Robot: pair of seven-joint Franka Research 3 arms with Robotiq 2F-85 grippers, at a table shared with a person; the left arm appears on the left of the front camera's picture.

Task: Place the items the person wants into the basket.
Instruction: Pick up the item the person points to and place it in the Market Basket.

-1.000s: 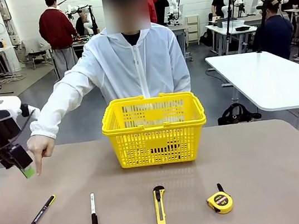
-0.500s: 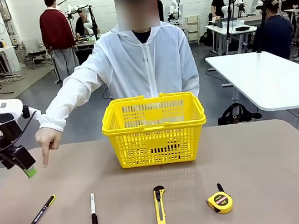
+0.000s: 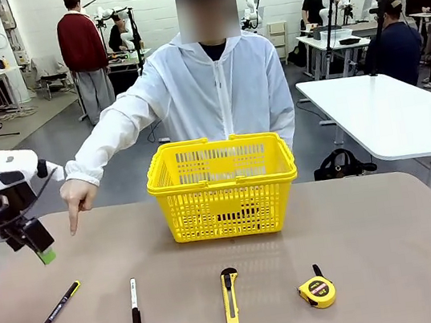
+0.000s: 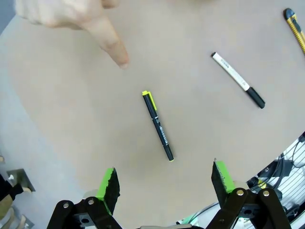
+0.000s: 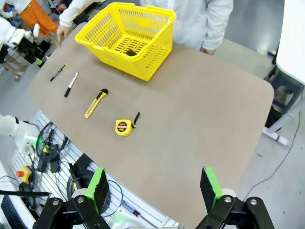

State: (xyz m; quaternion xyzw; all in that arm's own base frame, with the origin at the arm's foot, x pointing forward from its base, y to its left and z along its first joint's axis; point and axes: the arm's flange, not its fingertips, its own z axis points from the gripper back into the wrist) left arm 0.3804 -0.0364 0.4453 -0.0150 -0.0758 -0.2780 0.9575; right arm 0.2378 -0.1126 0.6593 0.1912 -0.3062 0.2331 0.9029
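Observation:
The slim black pen [image 3: 58,308] with the yellow-green end lies at the table's near left, also in the left wrist view [image 4: 157,125]. Just above it hangs my left gripper [image 4: 164,174], open and holding nothing; from the front it hovers at the left edge [image 3: 41,251]. The person's hand [image 3: 78,200] points a finger down toward that side of the table [image 4: 114,45]. The yellow box cutter [image 3: 231,296] lies in front of the yellow basket [image 3: 227,208]. High above the near right corner, my right gripper [image 5: 153,186] stands open and holds nothing.
A white-and-black pen [image 3: 134,304] lies between the black pen and the box cutter. A round yellow tape measure [image 3: 317,291] sits to the cutter's right. Bare tabletop stretches right of the basket. Other people and tables stand in the background.
The person's pointing hand has risen and drifted right, away from my left gripper. My left gripper has shifted only slightly. The items on the table have not moved.

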